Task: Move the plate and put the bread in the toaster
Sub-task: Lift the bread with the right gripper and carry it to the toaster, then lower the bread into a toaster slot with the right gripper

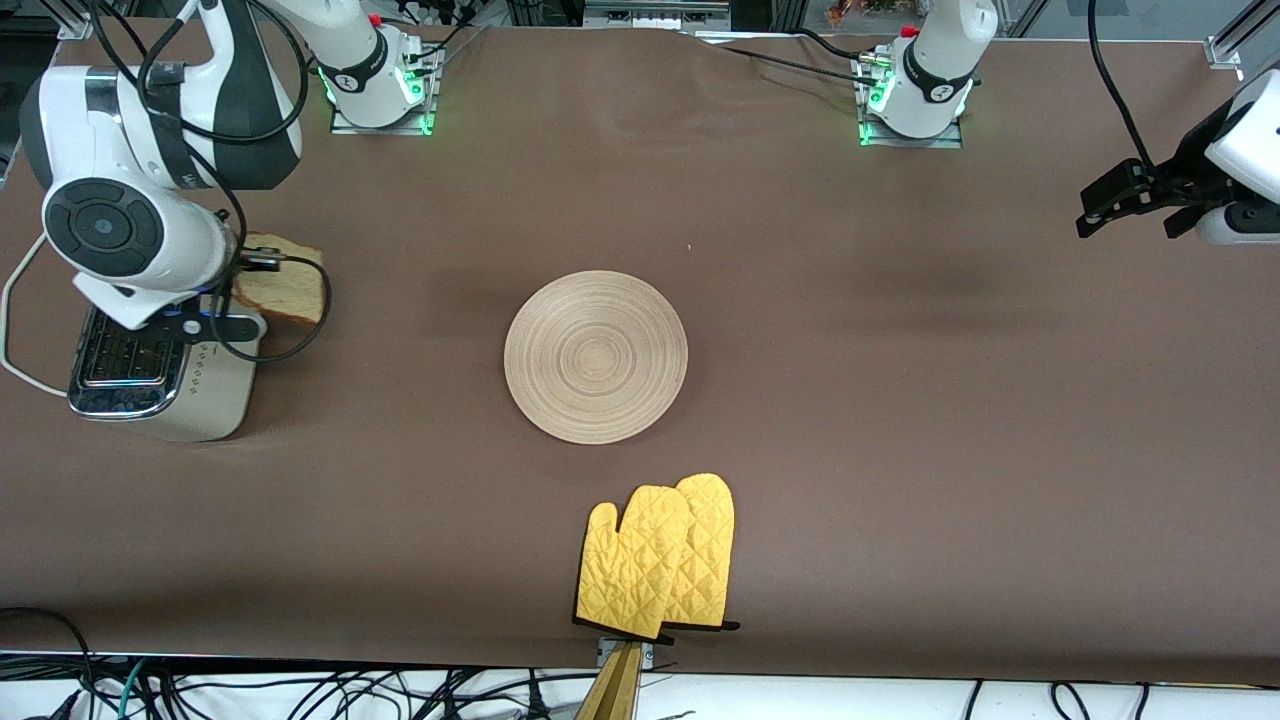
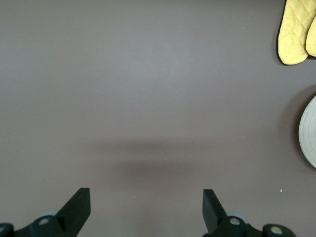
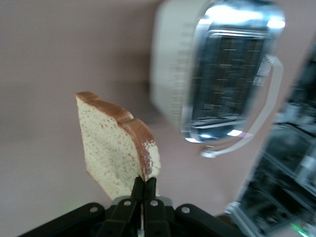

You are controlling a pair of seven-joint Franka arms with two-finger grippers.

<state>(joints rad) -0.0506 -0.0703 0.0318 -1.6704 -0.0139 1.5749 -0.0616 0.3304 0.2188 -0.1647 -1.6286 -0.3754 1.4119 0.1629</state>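
The bread point(image 1: 285, 287), a light brown slice with a darker crust, hangs in my right gripper point(image 1: 252, 264), which is shut on one edge of it, above the table beside the toaster. In the right wrist view the slice point(image 3: 114, 143) stands on edge in the closed fingers point(image 3: 144, 190). The cream-white toaster point(image 1: 160, 372) with its chrome top stands at the right arm's end of the table; it also shows in the right wrist view point(image 3: 217, 69). The round pale wooden plate point(image 1: 596, 356) lies at the table's middle. My left gripper point(image 1: 1135, 205) is open and empty, waiting over the left arm's end of the table.
A pair of yellow oven mitts point(image 1: 660, 556) lies near the table's front edge, nearer to the camera than the plate. The toaster's white cord point(image 1: 15, 330) loops on the table top beside it. The mitts point(image 2: 296, 30) and the plate's rim point(image 2: 308, 132) show in the left wrist view.
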